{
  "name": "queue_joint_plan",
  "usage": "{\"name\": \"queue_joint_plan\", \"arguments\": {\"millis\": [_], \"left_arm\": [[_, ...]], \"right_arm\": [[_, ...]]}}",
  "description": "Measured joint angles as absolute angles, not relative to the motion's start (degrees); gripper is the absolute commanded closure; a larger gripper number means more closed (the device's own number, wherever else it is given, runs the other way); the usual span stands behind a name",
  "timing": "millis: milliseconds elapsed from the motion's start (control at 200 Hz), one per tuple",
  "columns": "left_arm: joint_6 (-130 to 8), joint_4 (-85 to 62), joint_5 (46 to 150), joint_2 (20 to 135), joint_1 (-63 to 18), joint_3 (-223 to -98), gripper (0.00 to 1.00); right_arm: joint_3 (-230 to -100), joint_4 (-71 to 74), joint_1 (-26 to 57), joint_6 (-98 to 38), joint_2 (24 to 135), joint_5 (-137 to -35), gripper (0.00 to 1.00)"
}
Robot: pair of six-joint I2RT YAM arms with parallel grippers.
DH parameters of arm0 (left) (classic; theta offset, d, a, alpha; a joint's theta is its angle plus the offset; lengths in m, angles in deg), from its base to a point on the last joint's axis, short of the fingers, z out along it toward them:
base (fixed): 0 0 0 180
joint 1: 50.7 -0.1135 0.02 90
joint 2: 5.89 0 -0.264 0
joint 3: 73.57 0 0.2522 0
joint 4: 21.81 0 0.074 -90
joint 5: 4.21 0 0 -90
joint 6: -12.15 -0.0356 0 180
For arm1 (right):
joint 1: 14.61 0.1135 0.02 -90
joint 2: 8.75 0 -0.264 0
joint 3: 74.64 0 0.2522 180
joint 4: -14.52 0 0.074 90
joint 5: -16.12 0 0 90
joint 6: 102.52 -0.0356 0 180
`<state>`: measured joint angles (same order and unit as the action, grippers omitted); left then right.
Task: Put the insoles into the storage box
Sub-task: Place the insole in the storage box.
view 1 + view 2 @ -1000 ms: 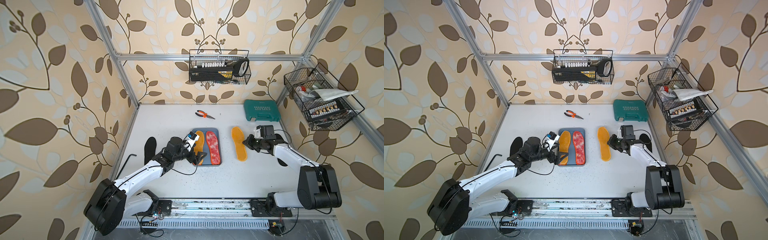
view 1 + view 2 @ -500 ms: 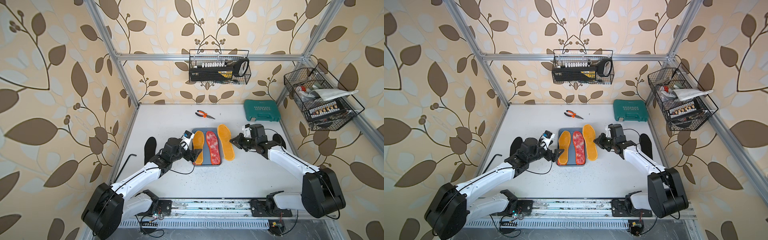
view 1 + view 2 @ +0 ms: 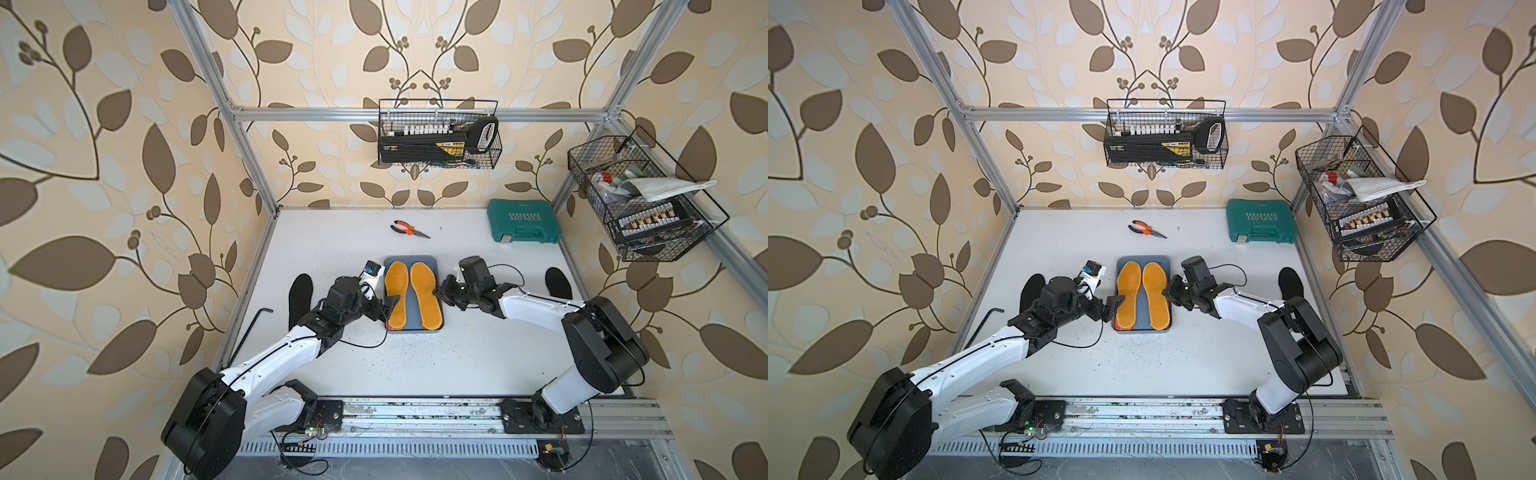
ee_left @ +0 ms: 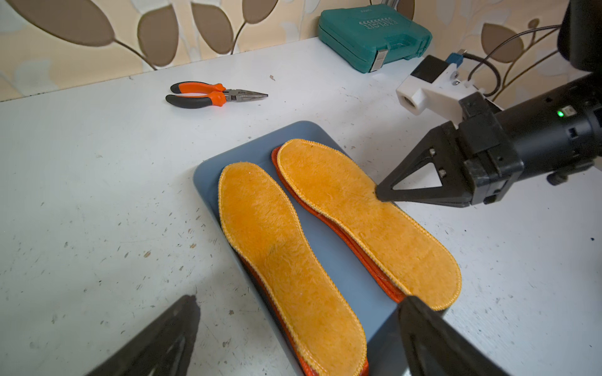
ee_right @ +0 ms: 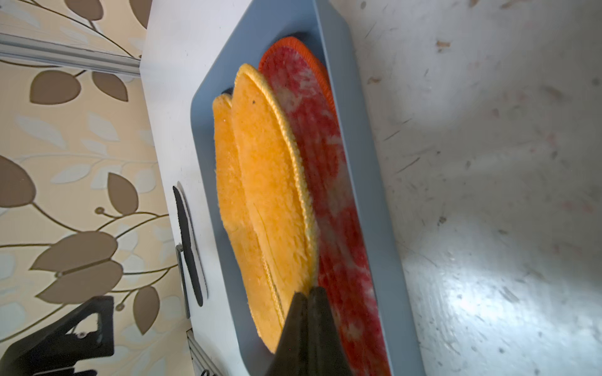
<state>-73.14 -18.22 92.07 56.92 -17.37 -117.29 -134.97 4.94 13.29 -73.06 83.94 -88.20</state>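
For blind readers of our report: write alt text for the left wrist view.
An orange-yellow insole, its edge pinched by the shut right gripper, lies beside a second orange-yellow insole in the blue-grey storage box, both over orange-edged insoles. The open left gripper frames the foreground; orange-handled pliers and a green tool case sit beyond on the white table.

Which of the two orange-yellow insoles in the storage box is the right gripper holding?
The orange-yellow insole on the right arm's side: the right gripper is shut on its edge, over a red-speckled insole. The other orange-yellow insole is not gripped.
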Motion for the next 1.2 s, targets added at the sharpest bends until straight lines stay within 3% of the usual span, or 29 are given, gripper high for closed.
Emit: {"name": "queue_joint_plan", "arguments": {"millis": [590, 800, 1200], "left_arm": [[-72.8, -16.7, 92.1, 59.7, -17.4, -117.4, 0.01], [-72.4, -16.6, 92.1, 59.8, -17.4, -117.5, 0.01], [-71.2, -16.3, 92.0, 60.6, -17.4, -117.9, 0.01]], "right_arm": [[-137.0, 6.1, 13.6, -73.1, 87.1, -84.6, 1.0], [-137.3, 5.6, 13.6, -72.6, 87.0, -84.8, 0.74], [-141.3, -5.3, 15.4, -64.9, 73.8, -79.6, 0.64]]}}
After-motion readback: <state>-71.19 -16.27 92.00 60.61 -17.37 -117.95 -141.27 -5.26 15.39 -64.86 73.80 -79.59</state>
